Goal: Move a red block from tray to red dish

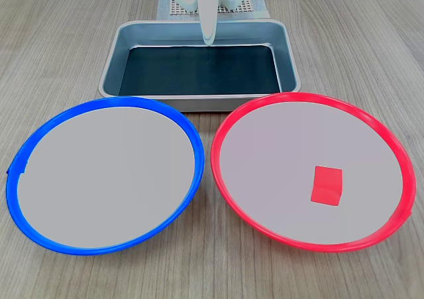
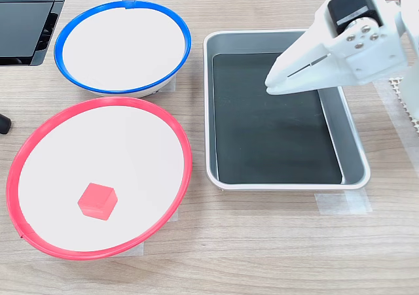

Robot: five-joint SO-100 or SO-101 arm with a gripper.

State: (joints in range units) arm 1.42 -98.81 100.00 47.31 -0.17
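Going from left to right in the first exterior view, the blue-rimmed plate (image 1: 106, 173) comes first, its pale face bare; it plays no part in the task and probably sits there as a decoy to be told apart by rim colour. Next, set further back and between the two plates, is the tray (image 1: 199, 99), a grey metal pan with a dark bottom, and nothing lies in it. It stands just in front of the arm's base, presumably so that the arm can reach down into it easily. The white gripper (image 2: 273, 84) hangs above the tray, holding nothing; in the second exterior view its fingers look pressed together into one tapered wedge, with only a thin seam between them. On the first exterior view's right lies the red dish (image 1: 313, 171), and the red block (image 1: 327, 185) rests flat on its face, towards the near right part and clear of the rim. With the block on the dish and the tray bare, the task looks complete.

By count: one blue-rimmed plate, one red dish, one tray, one red block, one gripper. Strips of clear tape (image 2: 342, 203) appear to fix the tray to the wooden table (image 2: 262, 256).
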